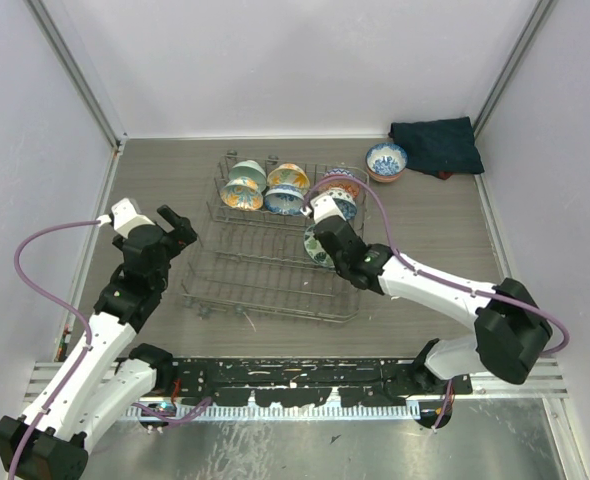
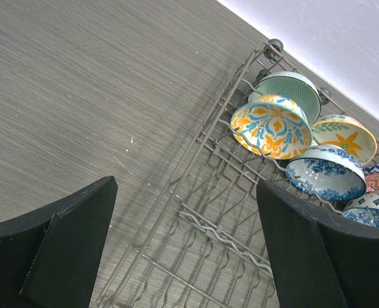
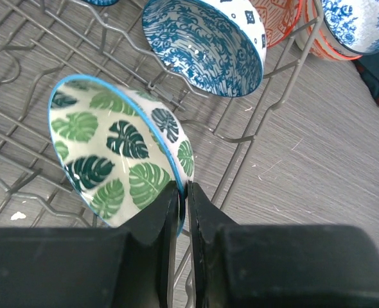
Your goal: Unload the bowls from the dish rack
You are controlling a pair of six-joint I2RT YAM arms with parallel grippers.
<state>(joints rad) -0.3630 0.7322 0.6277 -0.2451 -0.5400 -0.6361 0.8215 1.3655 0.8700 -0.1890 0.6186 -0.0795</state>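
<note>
**A:** Where did the right claw (image 3: 183, 192) stand?

**B:** It was clamped on the blue rim of the green-leaf bowl (image 3: 119, 154), one finger inside and one outside. The bowl leaned on edge among the tines at the 3 o'clock side of the dish rack (image 1: 265, 270). By my judgement it was not yet lifted.

**A:** And the left claw (image 2: 186, 189)?

**B:** Its fingers were wide apart and held nothing. It hovered off the rack's 9 o'clock side.

**A:** What of the rest of the load?

**B:** Several stood on edge along the rack's 12 o'clock end. Among them was an orange-and-teal bowl (image 2: 271, 126) with a mint ribbed bowl (image 2: 292, 86) behind it. A blue-and-white bowl (image 1: 386, 160) sat on the desk (image 1: 175, 170) at about 1 o'clock from the rack, just beside a dark cloth (image 1: 433, 145).

**A:** What could go wrong from there?

**B:** The pinch was thin and took a glazed rim at one spot. As the bowl rose, its weight could pivot it between the fingers or slide it out. Its lower edge sat between wires, so a sideways pull rather than a straight lift might snag a tine and drag the rack. A blue-scrolled bowl (image 3: 205, 42) stood near, at 12 o'clock from the leaf bowl in the wrist view. A swing that way could knock the two together.
</note>
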